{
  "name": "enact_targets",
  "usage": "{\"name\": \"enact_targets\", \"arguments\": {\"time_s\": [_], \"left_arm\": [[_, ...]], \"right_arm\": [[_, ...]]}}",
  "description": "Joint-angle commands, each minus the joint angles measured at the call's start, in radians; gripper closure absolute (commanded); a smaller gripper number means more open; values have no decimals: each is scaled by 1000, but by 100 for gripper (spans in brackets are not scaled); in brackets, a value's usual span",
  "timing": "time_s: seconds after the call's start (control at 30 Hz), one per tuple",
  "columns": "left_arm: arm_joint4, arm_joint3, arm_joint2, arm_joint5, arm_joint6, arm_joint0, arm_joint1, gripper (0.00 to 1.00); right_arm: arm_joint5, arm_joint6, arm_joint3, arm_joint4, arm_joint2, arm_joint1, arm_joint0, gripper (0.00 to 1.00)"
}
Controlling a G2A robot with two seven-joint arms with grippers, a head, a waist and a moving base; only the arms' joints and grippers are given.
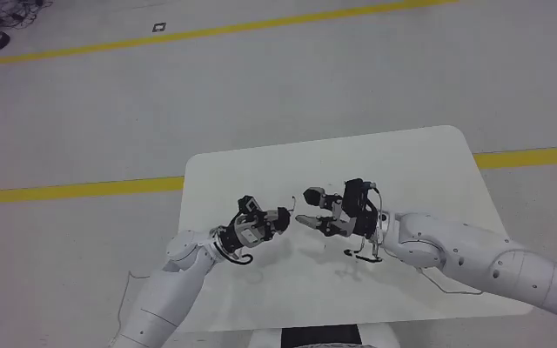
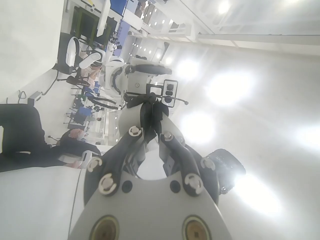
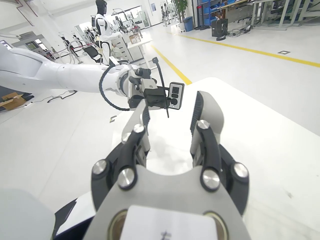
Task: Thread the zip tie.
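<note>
A thin black zip tie [image 3: 161,81] stands nearly upright above the white table [image 1: 418,165], its head on top and its tail tip pointing down. My left gripper [image 3: 154,96] is shut on the tie's lower half. In the left wrist view, the left gripper [image 2: 151,117] has its fingers closed around the black strap [image 2: 150,108]. My right gripper [image 3: 172,116] is open just in front of the tie's tail, facing the left gripper, and nothing lies between its fingers. From above, the left gripper [image 1: 282,217] and right gripper [image 1: 308,209] almost meet over the table's middle, with the tie [image 1: 293,204] between them.
The table's far edge [image 1: 322,143] borders a grey floor with yellow lines [image 1: 87,187]. The right arm's cables [image 1: 365,252] hang just above the tabletop.
</note>
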Motion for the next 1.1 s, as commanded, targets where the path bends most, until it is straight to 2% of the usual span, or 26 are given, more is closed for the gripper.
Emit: {"name": "enact_targets", "arguments": {"time_s": [0.0,0.07,0.1,0.2,0.27,0.37,0.4,0.43,0.77,0.83,0.9,0.93,1.07], "left_arm": [[-21,-3,-2,3,7,3,-1,100],[-56,-6,-2,17,8,6,-2,100],[-83,-7,-2,25,4,8,-3,100],[-197,-8,-1,75,-34,11,-8,100],[-238,-4,-3,104,-55,7,-8,100],[-295,-4,-4,152,-73,8,-9,100],[-298,-8,-4,165,-71,6,-9,100],[-278,-14,-6,164,-66,2,-8,100],[-297,-20,1,169,-53,6,-10,100],[-382,-32,19,203,-52,14,-17,100],[-444,-32,31,230,-54,16,-22,100],[-487,-32,42,256,-61,18,-25,100],[-585,-21,91,266,-76,11,-29,100]], "right_arm": [[0,-12,13,-32,4,10,6,0],[2,-38,28,-94,24,22,1,0],[22,-49,28,-126,33,27,-8,0],[170,-34,1,-258,51,37,-53,0],[262,-28,-14,-330,64,40,-83,0],[365,-29,-36,-404,83,41,-124,0],[375,-28,-39,-413,85,41,-132,0],[375,-28,-39,-413,85,41,-132,0],[382,-23,-36,-431,89,40,-132,0],[424,-53,-45,-511,104,36,-142,0],[485,-92,-42,-570,117,34,-163,0],[519,-105,-40,-615,126,33,-172,0],[585,-135,-38,-724,147,26,-205,0]]}}
